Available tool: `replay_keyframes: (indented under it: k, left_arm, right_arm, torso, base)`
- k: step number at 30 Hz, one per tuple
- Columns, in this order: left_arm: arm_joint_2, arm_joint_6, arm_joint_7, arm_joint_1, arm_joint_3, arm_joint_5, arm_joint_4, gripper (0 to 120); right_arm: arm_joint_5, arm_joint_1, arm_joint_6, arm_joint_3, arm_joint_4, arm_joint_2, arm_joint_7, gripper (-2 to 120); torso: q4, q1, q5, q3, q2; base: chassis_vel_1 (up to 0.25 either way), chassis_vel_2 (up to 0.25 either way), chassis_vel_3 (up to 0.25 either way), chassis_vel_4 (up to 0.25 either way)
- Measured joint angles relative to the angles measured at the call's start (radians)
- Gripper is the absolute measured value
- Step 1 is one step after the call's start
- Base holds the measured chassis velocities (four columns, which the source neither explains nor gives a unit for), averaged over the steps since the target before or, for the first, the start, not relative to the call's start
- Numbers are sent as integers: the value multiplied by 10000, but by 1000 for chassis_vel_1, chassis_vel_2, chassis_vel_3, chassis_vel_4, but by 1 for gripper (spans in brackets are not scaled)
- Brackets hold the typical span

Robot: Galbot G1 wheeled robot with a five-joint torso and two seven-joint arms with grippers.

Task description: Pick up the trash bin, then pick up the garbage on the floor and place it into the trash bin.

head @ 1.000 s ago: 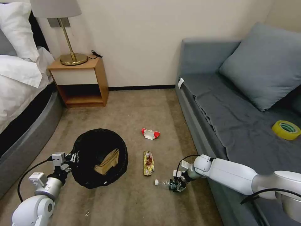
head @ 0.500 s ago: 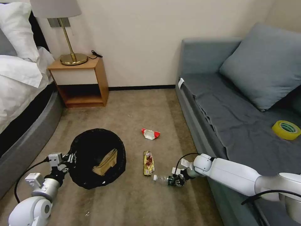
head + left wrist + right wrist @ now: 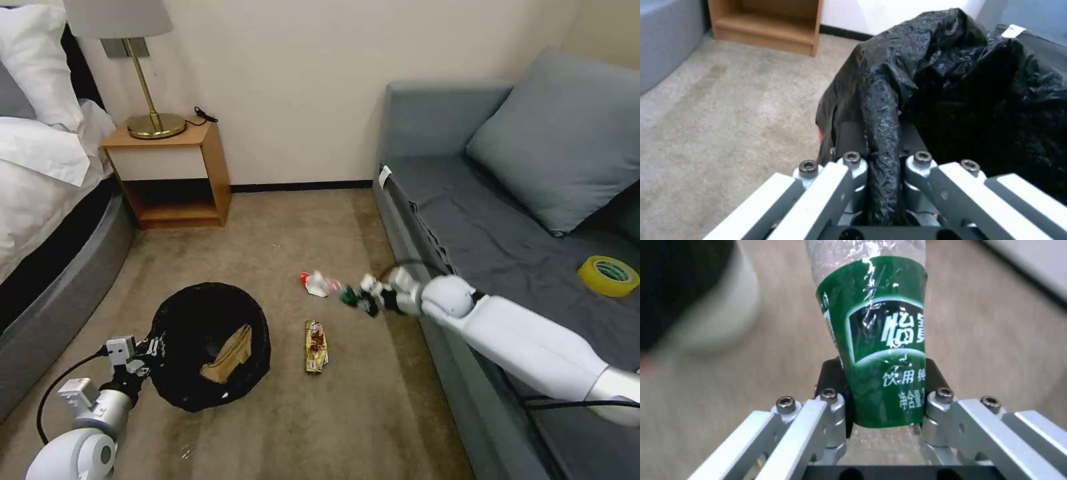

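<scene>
Bottle [image 3: 331, 288], small, clear, green label, held off the floor by the right gripper [image 3: 360, 299]; in the right wrist view the two fingers [image 3: 833, 383] press on either side of the labelled middle of the bottle [image 3: 880, 340]. In the head view it hangs over the carpet [image 3: 280, 227], just in front of the red-and-white wrapper [image 3: 310, 281], cap end pointing toward the robot's left. Right arm reaches out from above the grey sofa [image 3: 507, 267].

Trash bin [image 3: 207, 343], lined with a black bag, tilted, mouth facing up and toward the camera; brown paper bag [image 3: 228, 347] lies inside it. Left gripper [image 3: 143, 350] is at the bin's near-left rim; the left wrist view shows its fingers [image 3: 852, 166] clamped on a fold of the black liner at the rim of the bin [image 3: 951, 83].

Yellow-brown snack wrapper [image 3: 315, 345] lies flat on the carpet between the bin and the sofa, apart from both. Yellow tape roll [image 3: 608, 275] sits on the sofa seat. Wooden nightstand [image 3: 170, 173] with a brass lamp [image 3: 150, 100] stands by the far wall, next to the bed [image 3: 47, 200].
</scene>
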Motion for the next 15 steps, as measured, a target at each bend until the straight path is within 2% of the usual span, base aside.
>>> replay_keyframes:
  k: [3,8,15]
  left_arm:
    - [-15,87,-97,-16,113,-23,18,5]
    - [-106,289,-353,-33,340,-39,-10,5]
    - [-215,473,-379,56,395,-274,-47,5]
  right_arm:
    - [422,-44,-28,32,711,174,443,20]
    - [1793,-568,-60,-250,2625,707,1318,20]
    - [2074,-888,-234,-929,3072,1308,1619,20]
  torso:
    - [2,0,-1,0,0]
    - [1,0,0,0,0]
    - [0,0,-1,0,0]
  base:
    - [0,0,0,0]
    - [0,0,0,0]
    - [0,0,0,0]
